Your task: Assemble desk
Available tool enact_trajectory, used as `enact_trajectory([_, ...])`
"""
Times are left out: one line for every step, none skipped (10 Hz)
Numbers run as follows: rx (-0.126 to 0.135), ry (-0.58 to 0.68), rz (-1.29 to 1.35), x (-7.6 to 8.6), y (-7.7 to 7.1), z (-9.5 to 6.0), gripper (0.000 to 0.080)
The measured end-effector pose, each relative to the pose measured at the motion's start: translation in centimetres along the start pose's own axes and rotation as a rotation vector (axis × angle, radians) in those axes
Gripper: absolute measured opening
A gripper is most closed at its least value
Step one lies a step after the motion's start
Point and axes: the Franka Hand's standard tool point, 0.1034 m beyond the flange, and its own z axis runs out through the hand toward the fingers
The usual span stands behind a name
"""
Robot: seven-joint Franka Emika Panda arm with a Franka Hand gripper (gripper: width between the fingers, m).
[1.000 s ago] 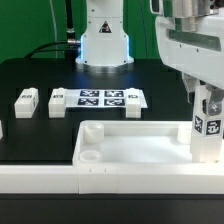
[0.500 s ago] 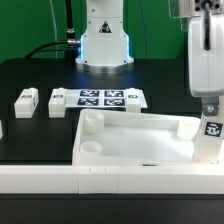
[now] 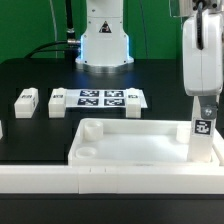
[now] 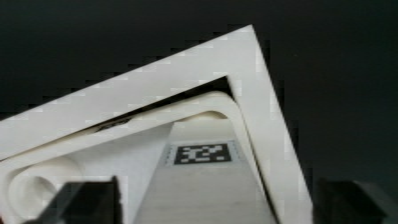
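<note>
Arm (image 3: 200,55) hangs straight down on the exterior view's right. The white tabletop (image 3: 140,150) lies flat, rim up, just behind the front rail (image 3: 60,181). One leg (image 3: 201,138) stands upright at its right corner, marker showing. The gripper (image 3: 203,112) flanks the leg's top, but it's opening, not squeezing.

No words, numbers or brands legible anywhere. Only coded black-and-white square tags: four on the marker board (image 3: 100,98), some on the loose legs (image 3: 26,100), one on the upright leg (image 3: 202,135).

Lab: marker board (image 3: 100,98), black table (image 3: 40,75)
</note>
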Motion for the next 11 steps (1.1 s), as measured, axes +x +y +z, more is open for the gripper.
enact_trajectory([0.003,-0.004,-0.006,-0.4,0.0,-0.3,0.0615])
enact_trajectory([0.016,-0.018,-0.024,-1.2,0.0,-1.5,0.0639])
enact_trajectory([0.031,-0.034,-0.043,-1.9,0.0,-3.1,0.0648])
enact_trajectory([0.047,-0.05,-0.055,-2.4,-0.1,-4.9,0.0648])
enact_trajectory([0.056,-0.057,-0.058,-2.5,-0.3,-5.6,0.0648])
enact_trajectory([0.052,-0.054,-0.059,-2.5,-0.2,-5.3,0.0649])
enact_trajectory([0.052,-0.054,-0.06,-2.5,-0.2,-5.2,0.0649])
enact_trajectory([0.052,-0.054,-0.061,-2.5,-0.2,-5.2,0.0649])
enact_trajectory([0.052,-0.054,-0.062,-2.5,-0.2,-5.2,0.0649])
enact_trajectory([0.052,-0.054,-0.062,-2.5,-0.2,-5.2,0.0649])
enact_trajectory([0.058,-0.054,-0.107,-2.4,-0.2,-5.4,0.0649])
